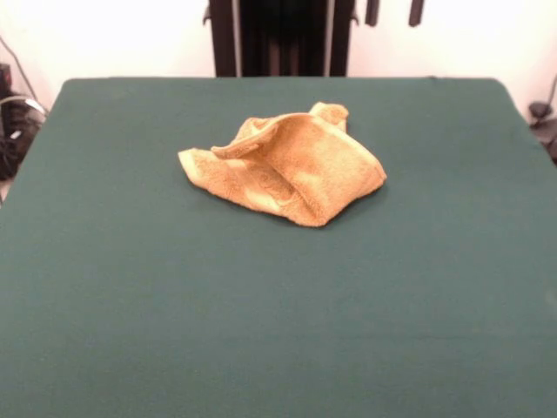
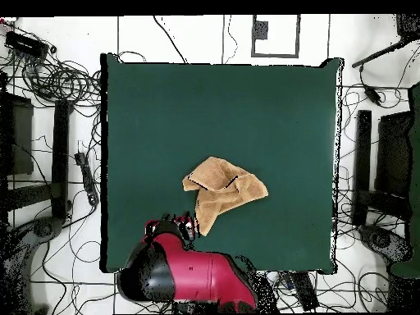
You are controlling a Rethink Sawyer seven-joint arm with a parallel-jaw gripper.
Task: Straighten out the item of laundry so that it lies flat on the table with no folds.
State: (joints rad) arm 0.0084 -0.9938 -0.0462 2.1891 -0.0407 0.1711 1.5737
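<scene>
The gripper [image 1: 393, 12] shows only as two dark finger tips at the front view's top edge, spread apart and holding nothing. The red and black arm [image 2: 189, 279] is drawn back over the table's robot-side edge. The golden-orange terry towel [image 1: 287, 165] lies crumpled mid-table, folded into a raised, looped ridge, on the dark green felt-like table [image 1: 278, 331].
</scene>
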